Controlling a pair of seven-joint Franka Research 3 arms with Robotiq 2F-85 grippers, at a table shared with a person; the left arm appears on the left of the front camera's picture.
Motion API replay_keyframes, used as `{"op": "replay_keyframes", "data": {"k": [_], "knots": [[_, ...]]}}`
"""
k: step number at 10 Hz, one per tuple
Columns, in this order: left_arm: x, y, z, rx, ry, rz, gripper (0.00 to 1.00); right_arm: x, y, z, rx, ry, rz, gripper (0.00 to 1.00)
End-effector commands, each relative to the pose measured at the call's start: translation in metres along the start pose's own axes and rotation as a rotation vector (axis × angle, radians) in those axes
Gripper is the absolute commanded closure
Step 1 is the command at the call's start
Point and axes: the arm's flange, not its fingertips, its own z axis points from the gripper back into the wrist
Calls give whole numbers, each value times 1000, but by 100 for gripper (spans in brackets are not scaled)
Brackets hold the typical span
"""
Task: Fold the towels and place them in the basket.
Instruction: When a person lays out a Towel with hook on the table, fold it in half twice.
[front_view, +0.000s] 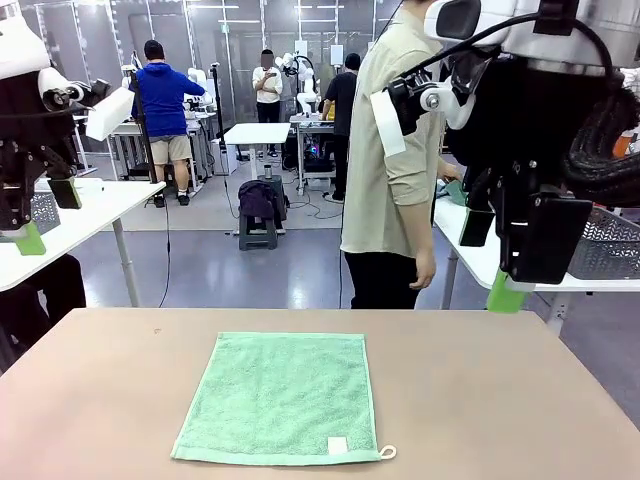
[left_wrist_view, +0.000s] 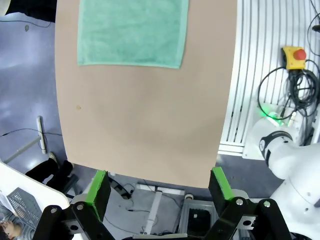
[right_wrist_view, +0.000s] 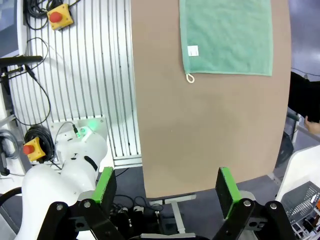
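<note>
A sea-green towel (front_view: 285, 395) lies spread flat on the brown table (front_view: 480, 400), its small white label (front_view: 337, 445) and loop at the near right corner. My left gripper (front_view: 46, 215) hangs open high at the left, well clear of the towel. My right gripper (front_view: 492, 260) hangs open high at the right. In the left wrist view the open gripper (left_wrist_view: 159, 185) looks down at the towel (left_wrist_view: 131, 31) far off. The right wrist view has its open gripper (right_wrist_view: 166, 186) far from the towel (right_wrist_view: 227, 36). A grey mesh basket (front_view: 608, 245) sits on the right side table.
A person (front_view: 395, 180) stands just beyond the far table edge, one hand reaching toward the white side table (front_view: 470, 255) at the right. Another white table (front_view: 80, 215) at the left carries a mesh container (front_view: 44, 212). Bare tabletop surrounds the towel.
</note>
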Motion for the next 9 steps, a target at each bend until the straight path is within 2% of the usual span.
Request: {"op": "replay_keyframes", "data": {"k": [1,3,4,6,9], "knots": [[0,0,1,3,-1,0,0,-1,1,0,-2,-1,0,0],[0,0,0,0,0,0,0,0,0,0,0,0,0,0],[17,-1,-12,9,1,-20,0,11,-6,-15,4,25,9,0],[51,0,-46,4,-11,-64,0,26,-18,-51,35,25,35,0],[70,-10,-117,-75,-54,-78,0,37,-29,-129,108,26,48,0]]}}
